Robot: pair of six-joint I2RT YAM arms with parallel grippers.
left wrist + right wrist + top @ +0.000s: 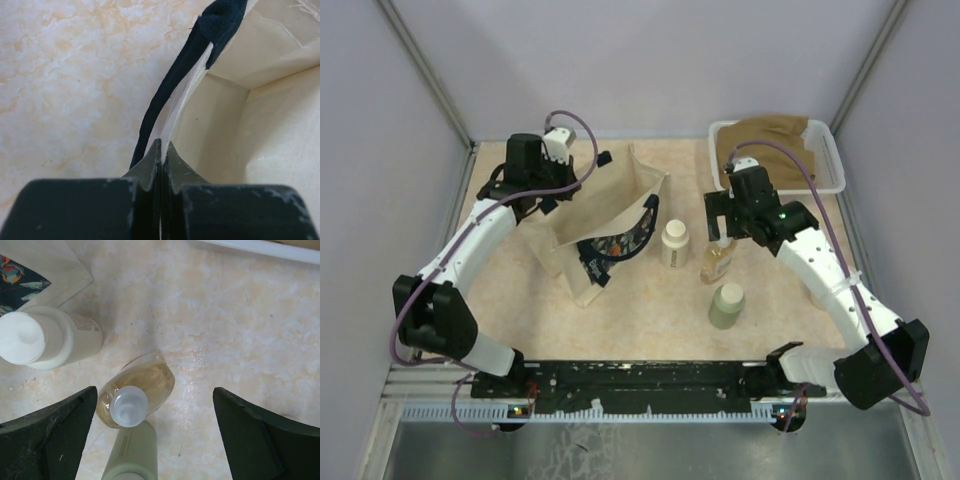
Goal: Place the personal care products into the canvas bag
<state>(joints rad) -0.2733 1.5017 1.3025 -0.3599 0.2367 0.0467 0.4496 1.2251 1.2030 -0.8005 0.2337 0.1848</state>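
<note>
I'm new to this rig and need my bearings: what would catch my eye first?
The canvas bag sits open left of centre, its rim pinched in the shut left gripper. Right of it sit a cream bottle, an amber bottle and an olive-green bottle, the open right gripper above the amber one.

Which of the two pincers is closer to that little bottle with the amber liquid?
Right. The right pincer hovers open just above the amber bottle; the left pincer is far off, shut on the canvas bag edge.

white arm links (485,225) — black joints (435,315), purple cables (392,330)
</note>
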